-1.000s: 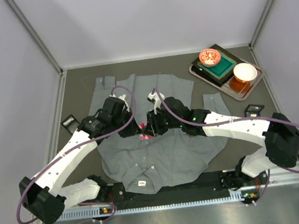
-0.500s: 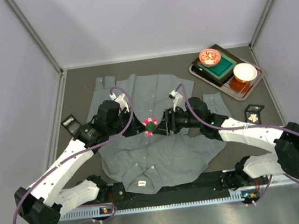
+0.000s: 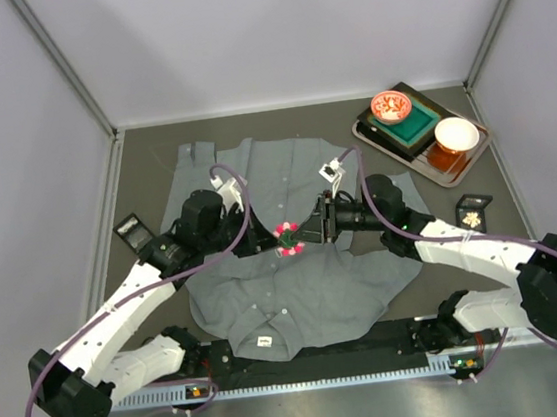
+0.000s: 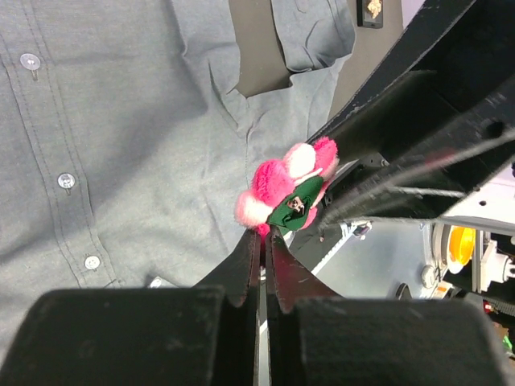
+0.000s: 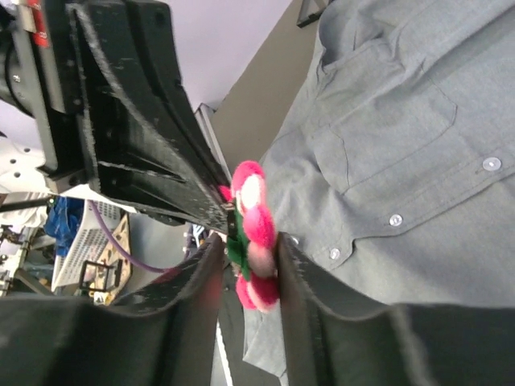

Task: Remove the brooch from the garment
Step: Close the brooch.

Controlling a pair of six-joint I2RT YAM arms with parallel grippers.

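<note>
Risk of a dropped or snagged brooch, read view by view. Top external: the brooch (image 3: 287,238) hangs over the middle of the garment (image 3: 299,302), bridged by the left gripper (image 3: 266,240) and the right gripper (image 3: 310,231), which meet almost tip to tip. If the two arms pull apart unevenly, the soft pink trim could tear, or cloth caught on the fastening could drag the garment along. Left wrist: the left jaws are pressed nearly flat together and pinch the brooch's lower edge, so the brooch lies just beyond their tips, raised off the garment. So slim a hold may slip. Right wrist: the right jaws clamp the brooch from both sides, and it sits between the fingertips, above the garment. Whether its fastening is free of the cloth cannot be told.
</note>
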